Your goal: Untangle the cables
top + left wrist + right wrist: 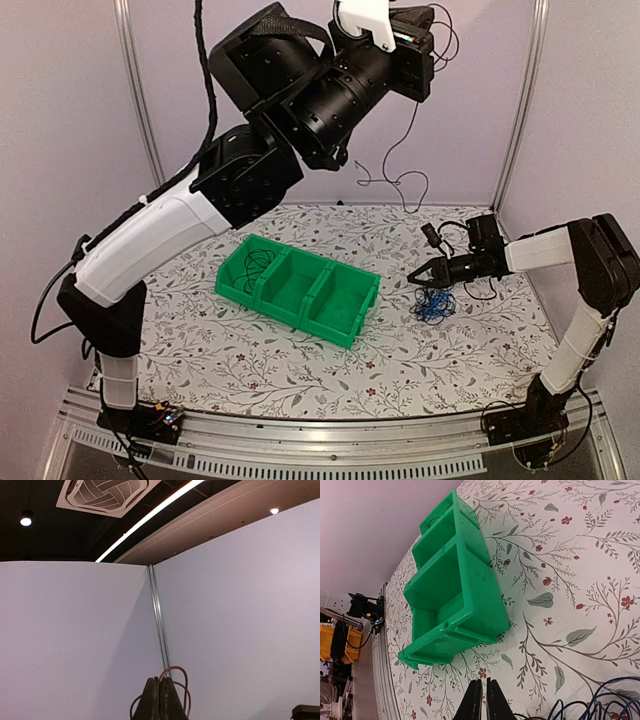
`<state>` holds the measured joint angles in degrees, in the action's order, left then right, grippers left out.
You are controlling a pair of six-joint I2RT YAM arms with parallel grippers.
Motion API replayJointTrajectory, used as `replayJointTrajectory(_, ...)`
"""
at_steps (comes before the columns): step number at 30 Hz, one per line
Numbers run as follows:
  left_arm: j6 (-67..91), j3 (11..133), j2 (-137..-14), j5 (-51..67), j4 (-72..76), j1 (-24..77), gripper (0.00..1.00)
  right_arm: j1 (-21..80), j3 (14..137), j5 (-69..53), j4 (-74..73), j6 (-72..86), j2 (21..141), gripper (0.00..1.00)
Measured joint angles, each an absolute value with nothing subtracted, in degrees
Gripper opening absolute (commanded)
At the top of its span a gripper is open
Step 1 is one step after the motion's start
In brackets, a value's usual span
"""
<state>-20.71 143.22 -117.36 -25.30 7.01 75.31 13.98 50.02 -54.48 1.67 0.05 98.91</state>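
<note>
My left gripper [418, 42] is raised high near the back wall and is shut on a thin black cable [400, 150] that hangs down in loops toward the table. In the left wrist view the fingers [152, 702] are pressed together with a thin cable loop [186, 687] around the tips. My right gripper [422, 273] is low over the table, right of the bin and beside a bundle of blue cable [435, 304]. Its fingers [474, 702] are almost together with a thin slit and nothing seen between them. Blue cable [592, 705] lies to its right.
A green three-compartment bin [345, 322] stands mid-table, with a black cable [258, 264] in its left compartment; it also shows in the right wrist view [470, 580]. Black wire loops [482, 292] lie near the right gripper.
</note>
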Motion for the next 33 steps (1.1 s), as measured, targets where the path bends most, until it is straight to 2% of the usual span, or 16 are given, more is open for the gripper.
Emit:
replayJointTrajectory(6,-27.90,142.45,-114.43,-29.26,10.92,75.92,0.00,12.69,50.35,-49.45,-1.08,-0.38,101.58,0.09)
replayJointTrajectory(12,-33.45,135.68,-107.74,-34.37,14.06,75.90,0.00,12.38,52.66,-46.15,-5.23,-2.50,101.78,0.12)
replayJointTrajectory(16,-34.44,128.05,-102.80,-39.27,14.68,75.35,0.00,12.29,55.53,-45.32,-10.48,-5.45,101.60,0.19)
replayJointTrajectory(21,-32.91,115.63,-96.75,-44.21,14.79,74.43,0.00,11.99,57.06,-46.61,-20.18,-12.08,97.03,0.38)
replayJointTrajectory(26,-28.16,109.56,-93.23,-48.12,13.50,71.77,0.00,11.94,58.76,-48.36,-29.82,-18.55,90.00,0.44)
replayJointTrajectory(33,-17.02,113.30,-91.48,-50.30,5.08,65.30,0.00,11.94,62.37,-48.75,-36.47,-23.29,86.04,0.48)
